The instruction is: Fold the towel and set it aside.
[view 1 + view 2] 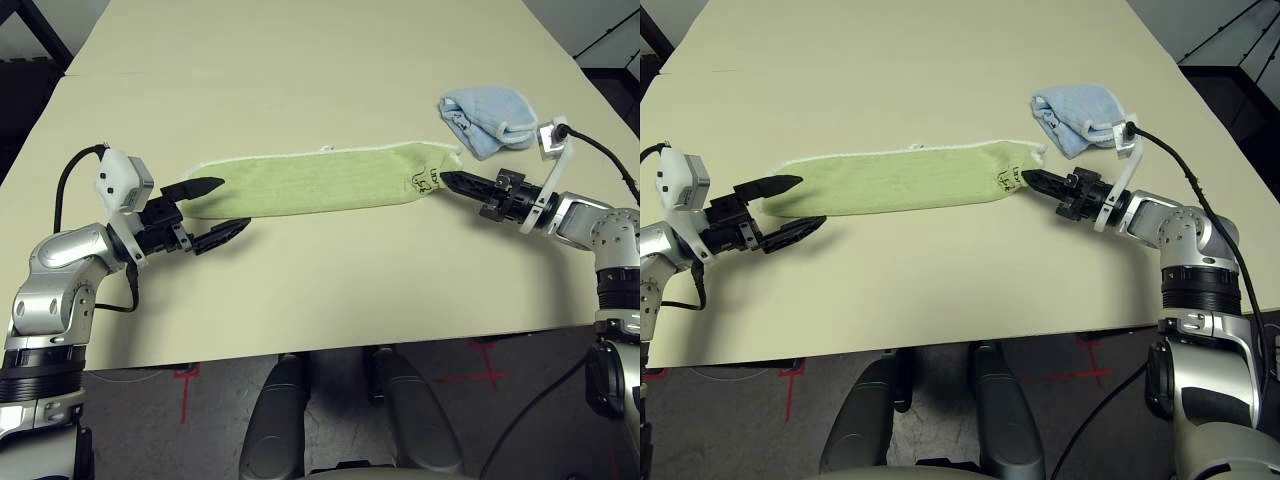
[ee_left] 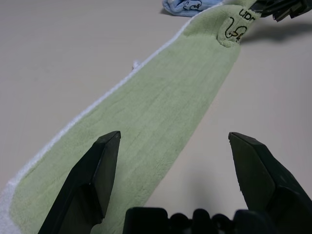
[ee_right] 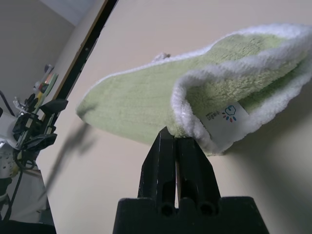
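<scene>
Beige, smooth table (image 1: 300, 270) carries a folded blue cloth (image 1: 490, 115) near the narrow green terry towel (image 1: 320, 182); left claw (image 1: 236, 207) wide open, empty, right claw (image 3: 175, 134) closed on its end.

Green towel (image 1: 310, 182) lies folded in a long strip.

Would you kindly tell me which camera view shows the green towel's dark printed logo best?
The left eye view: the towel's logo shows whole, just beside the right gripper. The right eye view has the gripper close against it; the left wrist view has it far off.
</scene>
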Controlling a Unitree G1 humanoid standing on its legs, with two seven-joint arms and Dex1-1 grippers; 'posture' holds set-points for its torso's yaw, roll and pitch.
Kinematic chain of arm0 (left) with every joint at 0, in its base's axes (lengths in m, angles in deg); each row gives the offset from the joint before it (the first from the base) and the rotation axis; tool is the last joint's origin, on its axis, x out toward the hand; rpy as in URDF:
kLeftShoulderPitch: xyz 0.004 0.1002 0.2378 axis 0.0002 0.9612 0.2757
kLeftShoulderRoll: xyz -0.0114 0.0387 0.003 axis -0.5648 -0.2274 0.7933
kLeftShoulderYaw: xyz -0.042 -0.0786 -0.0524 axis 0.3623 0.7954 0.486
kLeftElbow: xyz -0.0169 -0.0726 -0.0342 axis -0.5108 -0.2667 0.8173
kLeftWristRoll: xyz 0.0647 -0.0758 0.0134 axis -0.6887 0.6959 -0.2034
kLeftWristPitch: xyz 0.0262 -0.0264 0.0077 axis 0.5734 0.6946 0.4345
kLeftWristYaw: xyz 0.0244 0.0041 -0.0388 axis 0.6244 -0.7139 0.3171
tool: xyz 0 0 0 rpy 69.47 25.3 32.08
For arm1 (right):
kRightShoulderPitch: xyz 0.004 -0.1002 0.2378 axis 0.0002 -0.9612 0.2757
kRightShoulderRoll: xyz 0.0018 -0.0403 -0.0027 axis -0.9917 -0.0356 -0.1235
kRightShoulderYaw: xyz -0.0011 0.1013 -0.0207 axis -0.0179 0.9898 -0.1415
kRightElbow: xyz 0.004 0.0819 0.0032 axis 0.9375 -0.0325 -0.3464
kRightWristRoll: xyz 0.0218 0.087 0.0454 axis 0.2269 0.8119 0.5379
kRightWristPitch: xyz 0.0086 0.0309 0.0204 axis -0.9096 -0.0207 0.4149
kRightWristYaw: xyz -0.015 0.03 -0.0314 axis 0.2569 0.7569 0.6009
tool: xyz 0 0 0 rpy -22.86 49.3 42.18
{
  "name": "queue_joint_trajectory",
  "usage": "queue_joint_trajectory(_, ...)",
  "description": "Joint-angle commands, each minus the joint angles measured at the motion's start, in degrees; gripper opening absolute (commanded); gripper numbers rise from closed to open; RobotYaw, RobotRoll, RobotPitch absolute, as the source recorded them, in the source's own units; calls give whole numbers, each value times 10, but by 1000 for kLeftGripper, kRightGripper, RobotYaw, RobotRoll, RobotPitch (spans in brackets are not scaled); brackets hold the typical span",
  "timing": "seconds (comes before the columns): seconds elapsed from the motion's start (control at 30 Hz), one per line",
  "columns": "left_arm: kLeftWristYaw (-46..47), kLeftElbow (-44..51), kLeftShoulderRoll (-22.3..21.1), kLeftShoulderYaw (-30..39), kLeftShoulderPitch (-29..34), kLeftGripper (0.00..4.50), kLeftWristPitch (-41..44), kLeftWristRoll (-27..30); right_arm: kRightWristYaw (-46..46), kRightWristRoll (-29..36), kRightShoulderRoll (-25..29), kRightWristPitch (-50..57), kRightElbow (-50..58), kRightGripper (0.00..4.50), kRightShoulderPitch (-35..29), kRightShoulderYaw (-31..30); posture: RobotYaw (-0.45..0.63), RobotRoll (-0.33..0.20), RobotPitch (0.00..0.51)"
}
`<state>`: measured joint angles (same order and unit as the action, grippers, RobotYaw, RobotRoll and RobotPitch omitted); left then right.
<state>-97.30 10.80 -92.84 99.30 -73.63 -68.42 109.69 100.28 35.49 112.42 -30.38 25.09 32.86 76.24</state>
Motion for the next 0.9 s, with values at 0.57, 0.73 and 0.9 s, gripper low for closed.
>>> queue_joint_trajectory(0.57,12,15,-4,-4,9,4500,18,2,141,-128,-29,-169,14,34,81,-175,11,0,196)
queue_joint_trajectory(0.73,15,15,-2,-5,2,4500,19,2,155,-159,-33,-190,13,34,88,-206,18,0,199)
queue_joint_trajectory(0.9,18,17,-1,-5,3,4500,20,2,164,-186,-40,-215,5,34,92,-222,25,0,193)
